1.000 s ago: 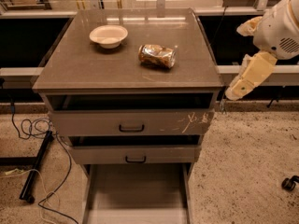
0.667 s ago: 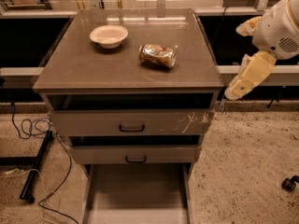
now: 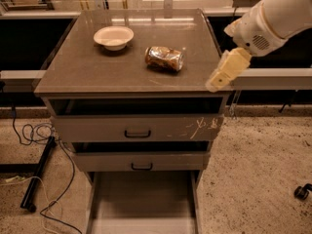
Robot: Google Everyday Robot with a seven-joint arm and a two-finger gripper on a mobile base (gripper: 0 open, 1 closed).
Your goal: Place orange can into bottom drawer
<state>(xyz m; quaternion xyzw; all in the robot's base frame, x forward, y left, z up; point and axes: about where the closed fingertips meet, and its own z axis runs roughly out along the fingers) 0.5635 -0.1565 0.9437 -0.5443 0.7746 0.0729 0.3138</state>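
Bench (image 3: 73, 67) top, orange can (image 3: 164, 58) sideways: risk of rolling off, missing bottom drawer (image 3: 141, 206), if nudged. Pincer (image 3: 225, 73) beside right edge, open.

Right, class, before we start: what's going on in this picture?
A robot arm is to move the orange can, which lies on its side on the cabinet top beside a white bowl, untouched. The gripper hovers at the top's right edge, apart from the can. The bottom drawer stands pulled open.

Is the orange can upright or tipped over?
Tipped: the orange can lies lengthwise on the cabinet top; gripper beside its right edge.
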